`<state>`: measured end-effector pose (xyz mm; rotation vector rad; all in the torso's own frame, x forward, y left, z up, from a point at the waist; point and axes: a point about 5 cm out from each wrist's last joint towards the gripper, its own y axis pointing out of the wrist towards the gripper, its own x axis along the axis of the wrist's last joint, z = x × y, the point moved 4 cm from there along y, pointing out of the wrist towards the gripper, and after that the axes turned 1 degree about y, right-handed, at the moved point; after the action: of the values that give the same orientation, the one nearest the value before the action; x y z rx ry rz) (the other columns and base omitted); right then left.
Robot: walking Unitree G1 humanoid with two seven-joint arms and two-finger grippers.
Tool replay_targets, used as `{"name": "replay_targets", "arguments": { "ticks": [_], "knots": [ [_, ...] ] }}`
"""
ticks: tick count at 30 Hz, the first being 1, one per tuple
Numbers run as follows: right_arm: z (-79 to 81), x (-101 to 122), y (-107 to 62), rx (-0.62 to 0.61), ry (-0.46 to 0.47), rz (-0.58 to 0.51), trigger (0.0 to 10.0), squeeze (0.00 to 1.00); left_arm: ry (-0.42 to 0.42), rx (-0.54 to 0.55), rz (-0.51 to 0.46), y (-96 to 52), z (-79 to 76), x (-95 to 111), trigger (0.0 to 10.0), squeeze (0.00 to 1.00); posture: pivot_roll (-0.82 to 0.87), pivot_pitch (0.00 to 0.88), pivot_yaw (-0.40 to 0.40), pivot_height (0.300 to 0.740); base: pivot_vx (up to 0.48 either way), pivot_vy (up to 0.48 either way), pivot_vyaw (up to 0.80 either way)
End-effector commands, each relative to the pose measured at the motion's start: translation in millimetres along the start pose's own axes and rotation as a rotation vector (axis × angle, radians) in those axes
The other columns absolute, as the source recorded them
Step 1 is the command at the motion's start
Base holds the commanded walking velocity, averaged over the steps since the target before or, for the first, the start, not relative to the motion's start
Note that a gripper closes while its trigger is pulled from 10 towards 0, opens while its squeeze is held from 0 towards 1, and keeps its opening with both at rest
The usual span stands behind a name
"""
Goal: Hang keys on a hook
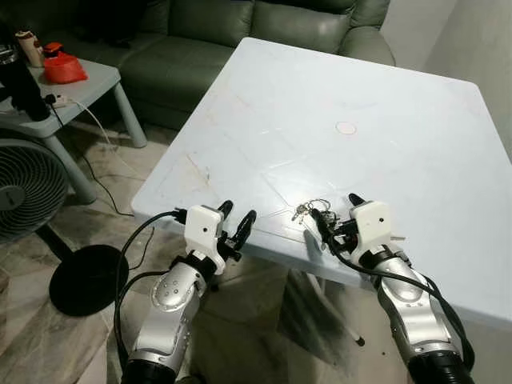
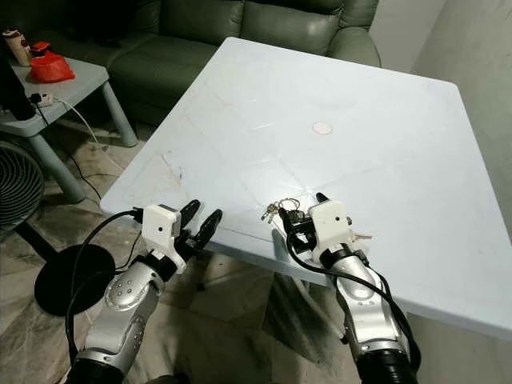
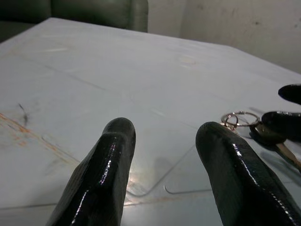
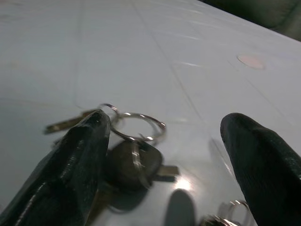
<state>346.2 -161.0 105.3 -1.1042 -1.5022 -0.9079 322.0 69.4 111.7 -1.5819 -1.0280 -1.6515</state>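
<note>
A bunch of keys on linked metal rings, one with a dark head, lies on the white table close to its front edge. My right gripper is open and low over the table, one finger on each side of the keys. Its fingers do not grip them. My left gripper is open and holds nothing, hovering at the table's front edge to the left of the keys. In the left wrist view the right gripper's fingertips rest beside the key ring.
A small pink round mark sits mid-table. A green sofa stands behind the table. At the left are a grey side table with a red bag, a standing fan and cables on the floor.
</note>
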Motion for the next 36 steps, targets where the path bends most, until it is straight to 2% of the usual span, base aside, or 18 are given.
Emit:
{"name": "replay_targets", "arguments": {
  "ticks": [1, 4, 5, 9, 10, 13, 14, 15, 16, 17, 18, 23, 25, 27, 30, 31, 34, 36],
  "knots": [
    [-8.1, -6.2, -3.7, -0.024, 0.000, 0.030, 2.8, 0.00, 0.004, -0.020, 0.005, -0.7, -4.9, 0.1, 10.0, 0.00, 0.02, 0.165, -0.051, 0.740, 0.000, 0.000, 0.00],
    [-9.5, -6.7, -4.7, -0.026, -0.006, 0.032, 2.5, 0.00, 0.002, -0.021, 0.007, -0.6, -5.1, 0.3, 10.0, 0.00, 0.02, 0.166, -0.051, 0.740, 0.000, 0.000, 0.00],
    [-9.9, -6.6, -5.3, -0.026, -0.007, 0.032, 0.6, 0.00, 0.003, -0.022, 0.007, 0.1, -5.0, 0.7, 10.0, 0.00, 0.01, 0.165, -0.050, 0.740, 0.000, 0.000, 0.00],
    [-9.9, -6.1, -6.3, -0.019, -0.020, 0.029, 0.0, 0.00, 0.003, -0.022, 0.006, 1.3, -4.8, 1.9, 10.0, 0.00, 0.01, 0.163, -0.050, 0.740, 0.000, 0.000, 0.00],
    [-9.8, -6.2, -6.4, -0.019, -0.022, 0.029, 0.4, 0.00, 0.003, -0.022, 0.006, 1.4, -4.7, 2.1, 10.0, 0.00, 0.01, 0.160, -0.049, 0.740, 0.000, 0.000, 0.00],
    [-6.5, -5.6, -8.6, 0.019, -0.026, 0.022, 3.1, 0.00, 0.003, -0.023, 0.003, 2.0, -4.6, 2.6, 10.0, 0.00, 0.01, 0.155, -0.049, 0.740, 0.000, 0.000, 0.00],
    [-5.8, -5.2, -9.3, 0.030, -0.026, 0.019, 2.7, 0.00, 0.004, -0.024, 0.003, 2.1, -4.9, 2.7, 10.0, 0.00, 0.01, 0.155, -0.049, 0.740, 0.000, 0.000, 0.00],
    [-4.3, -4.8, -10.6, 0.057, -0.015, 0.017, 3.3, 0.00, 0.002, -0.026, 0.003, 2.3, -5.5, 2.9, 10.0, 0.00, 0.01, 0.155, -0.048, 0.740, 0.000, 0.000, 0.00],
    [-4.8, -4.4, -11.1, 0.059, -0.013, 0.013, 7.5, 0.00, 0.003, -0.027, 0.003, 2.5, -5.8, 2.8, 10.0, 0.00, 0.01, 0.152, -0.049, 0.740, 0.000, 0.000, 0.00],
    [-5.3, -4.2, -11.3, 0.058, -0.012, 0.011, 7.5, 0.00, 0.004, -0.028, 0.003, 2.6, -5.9, 2.8, 10.0, 0.00, 0.01, 0.152, -0.049, 0.740, 0.000, 0.000, 0.00],
    [-4.7, 0.5, -12.3, 0.080, 0.013, -0.020, 10.0, 0.00, 0.002, -0.029, 0.002, 2.9, -6.7, 3.2, 10.0, 0.00, 0.01, 0.152, -0.049, 0.740, 0.000, 0.000, 0.00],
    [-5.7, 0.5, -13.7, 0.087, 0.003, -0.017, 9.3, 0.00, 0.005, -0.030, 0.001, 3.1, -7.1, 3.3, 10.0, 0.00, 0.01, 0.148, -0.049, 0.740, 0.000, 0.000, 0.00],
    [-7.0, -0.1, -13.9, 0.082, -0.002, -0.013, 8.0, 0.00, 0.005, -0.030, 0.001, 3.2, -7.1, 3.2, 10.0, 0.00, 0.01, 0.148, -0.049, 0.740, 0.000, 0.000, 0.00],
    [-8.2, 0.0, -13.9, 0.076, -0.003, -0.012, 4.2, 0.00, 0.005, -0.031, 0.000, 3.4, -7.0, 3.3, 10.0, 0.00, 0.01, 0.142, -0.048, 0.740, 0.000, 0.000, 0.00],
    [-9.8, -0.3, -13.8, 0.067, -0.003, -0.010, 4.1, 0.00, 0.006, -0.032, 0.000, 3.7, -6.9, 3.4, 10.0, 0.00, 0.01, 0.142, -0.048, 0.740, 0.000, 0.000, 0.00],
    [-9.4, -0.3, -13.9, 0.070, -0.007, -0.010, 2.7, 0.00, 0.007, -0.032, 0.000, 3.6, -6.9, 3.3, 10.0, 0.00, 0.01, 0.141, -0.046, 0.740, 0.000, 0.000, 0.00],
    [-8.5, -0.7, -13.8, 0.076, -0.012, -0.008, 2.7, 0.00, 0.008, -0.034, 0.000, 4.0, -6.9, 3.2, 10.0, 0.00, 0.01, 0.140, -0.047, 0.740, 0.000, 0.000, 0.00],
    [-5.9, -2.9, -14.7, 0.095, -0.009, 0.005, 6.3, 0.00, 0.009, -0.034, 0.000, 4.6, -6.8, 3.6, 10.0, 0.00, 0.01, 0.138, -0.046, 0.740, 0.000, 0.000, 0.00]
  ]
}}
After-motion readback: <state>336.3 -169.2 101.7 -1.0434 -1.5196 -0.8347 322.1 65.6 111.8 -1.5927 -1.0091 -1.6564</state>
